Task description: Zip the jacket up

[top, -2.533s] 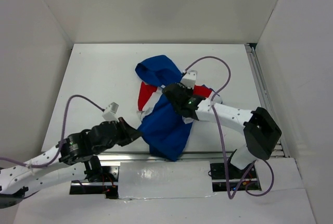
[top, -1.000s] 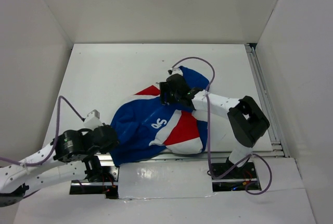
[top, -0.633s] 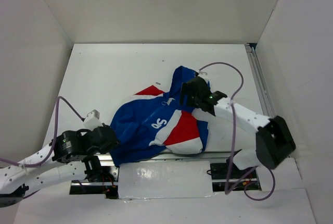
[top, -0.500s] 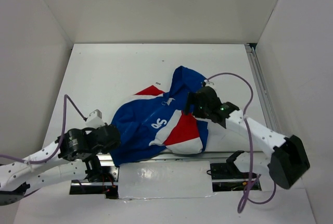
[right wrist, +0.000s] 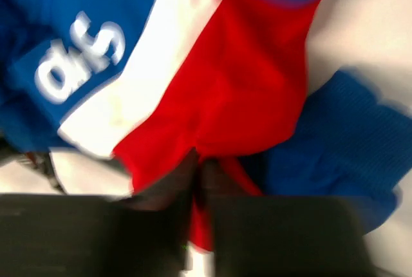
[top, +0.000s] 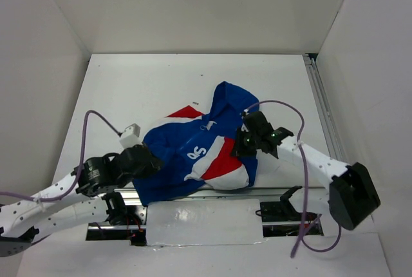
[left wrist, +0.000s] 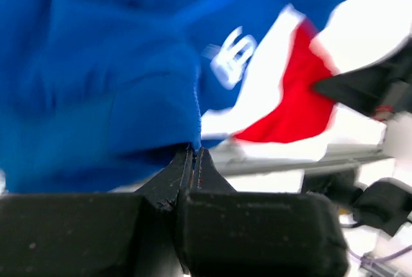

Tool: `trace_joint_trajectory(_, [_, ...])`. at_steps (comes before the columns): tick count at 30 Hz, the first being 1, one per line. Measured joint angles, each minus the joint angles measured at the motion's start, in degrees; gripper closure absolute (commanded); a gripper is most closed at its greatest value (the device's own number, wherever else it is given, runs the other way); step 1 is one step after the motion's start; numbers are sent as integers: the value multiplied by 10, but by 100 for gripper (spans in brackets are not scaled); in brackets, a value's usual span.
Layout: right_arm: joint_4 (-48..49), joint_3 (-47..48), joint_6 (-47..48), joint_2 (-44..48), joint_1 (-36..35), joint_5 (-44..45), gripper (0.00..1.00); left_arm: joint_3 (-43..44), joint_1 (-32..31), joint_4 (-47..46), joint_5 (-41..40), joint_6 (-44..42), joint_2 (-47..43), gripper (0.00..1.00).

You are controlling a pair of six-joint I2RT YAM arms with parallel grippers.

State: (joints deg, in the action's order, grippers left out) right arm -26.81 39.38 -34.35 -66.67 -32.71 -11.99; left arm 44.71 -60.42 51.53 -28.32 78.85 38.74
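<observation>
Pinching a blue fabric edge, the left jaws are clamped shut on the jacket [top: 187, 151]. The right jaws look clenched on its red panel, though that view's blurry. The jacket sits rumpled at the counter's [top: 129, 90] near edge, between both arms. I'd pull gently sideways to flatten the front, then hunt for the zipper, which I can't make out.

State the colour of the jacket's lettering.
White lettering on the blue jacket; clearest in the right wrist view.

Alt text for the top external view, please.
A blue jacket with red-and-white panels lies spread near the front edge of the table, white lettering up. The left gripper pinches its blue corner; the right gripper pinches its red panel.
</observation>
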Motion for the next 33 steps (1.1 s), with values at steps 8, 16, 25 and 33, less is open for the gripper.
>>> trace_joint_trajectory(8, [-38,248,34,-129,149,-1,100,66,389,-313,340,-229,182,100])
trace_joint_trajectory(16, [-40,846,73,-303,241,5,100,490,559,-361,593,-339,491,100])
trace_joint_trajectory(25, [25,884,47,-222,353,-59,94,606,700,-395,732,-361,449,100])
trace_joint_trajectory(33, [84,358,90,-55,360,-113,83,270,680,-406,699,-398,319,100])
